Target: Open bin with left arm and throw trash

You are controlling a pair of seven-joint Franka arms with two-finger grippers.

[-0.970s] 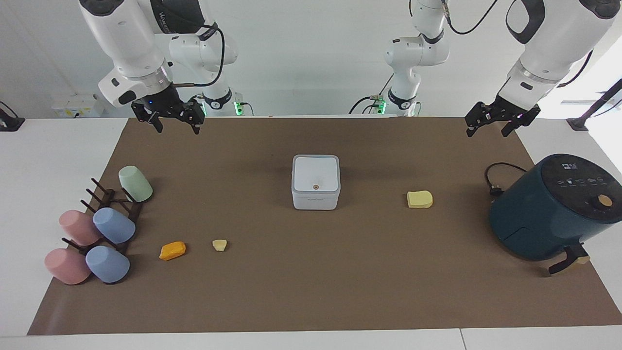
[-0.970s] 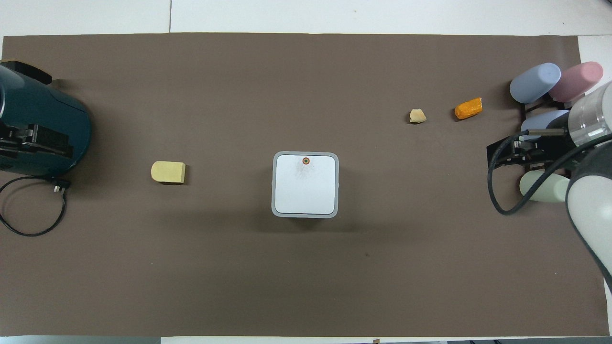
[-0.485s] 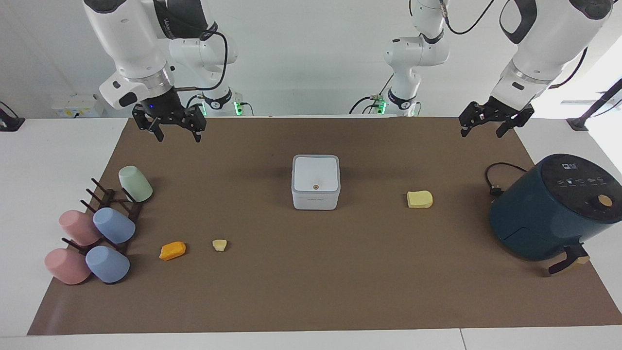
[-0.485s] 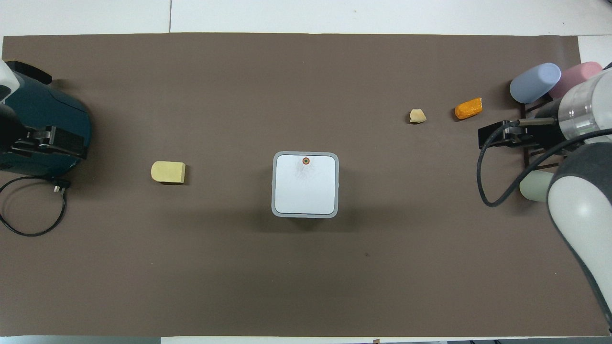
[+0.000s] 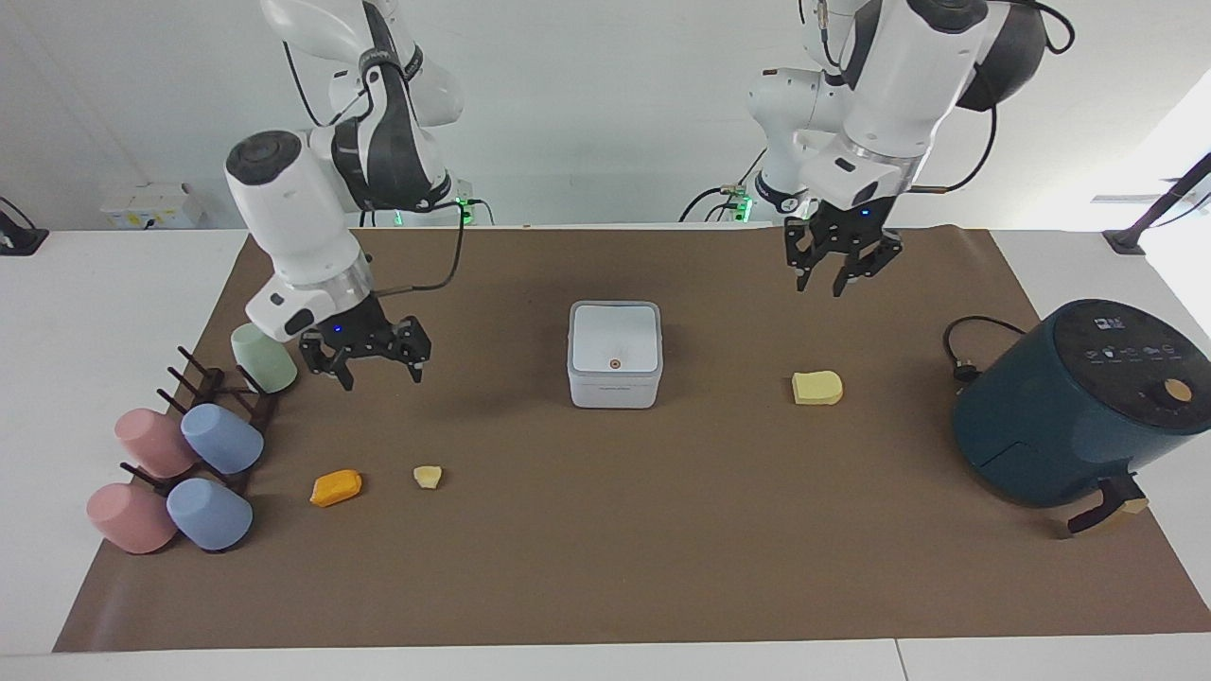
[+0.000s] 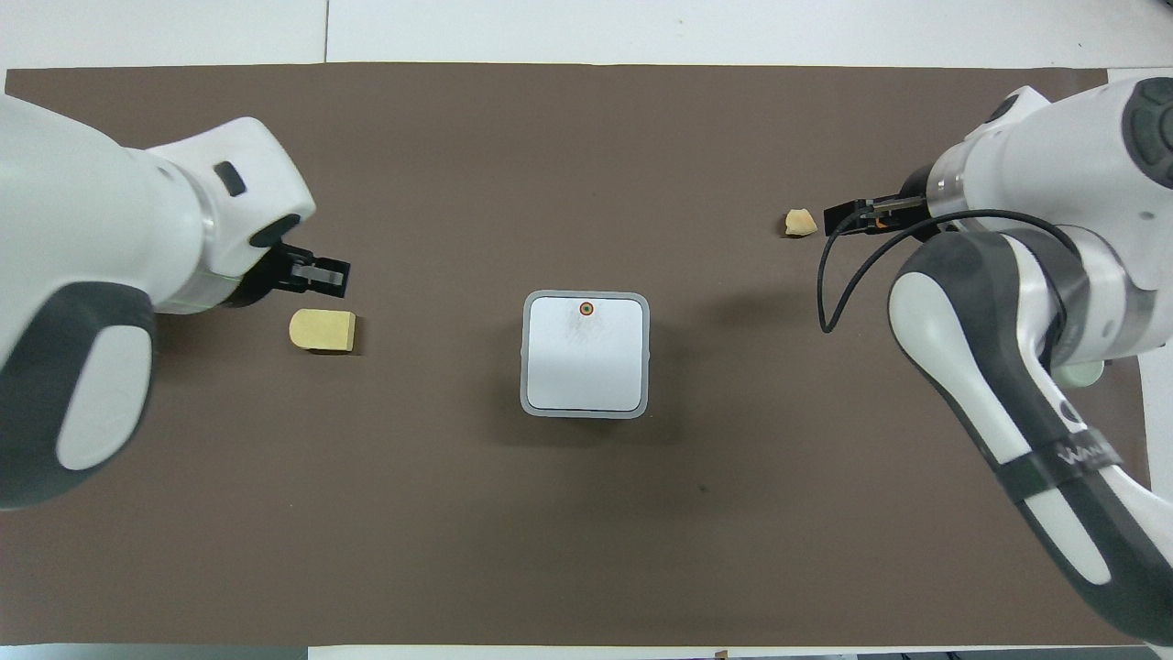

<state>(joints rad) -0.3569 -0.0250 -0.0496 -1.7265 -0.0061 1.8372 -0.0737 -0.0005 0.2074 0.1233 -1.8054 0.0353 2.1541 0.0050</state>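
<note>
The white bin (image 5: 614, 355) stands mid-mat with its lid shut, and it shows in the overhead view (image 6: 586, 353). The orange chunk (image 5: 336, 487) and the tiny pale chunk (image 5: 428, 477) lie toward the right arm's end. The tiny chunk shows in the overhead view (image 6: 800, 223), where the right arm covers the orange one. The bread-shaped piece (image 5: 817, 388) (image 6: 322, 330) lies toward the left arm's end. My left gripper (image 5: 838, 280) (image 6: 316, 273) is open and empty, in the air beside the bread-shaped piece. My right gripper (image 5: 380, 376) (image 6: 848, 218) is open and empty, over the mat by the scraps.
A dark teal air fryer (image 5: 1069, 407) with its cable (image 5: 965, 345) stands at the left arm's end. Pastel cups on a dark rack (image 5: 222, 440) and a green cup (image 5: 263, 357) sit at the right arm's end, close to the right gripper.
Both arms have swung in from the robots' edge over the mat. The left gripper moved from near the air fryer toward the bread-shaped piece. The right gripper came down beside the cups.
</note>
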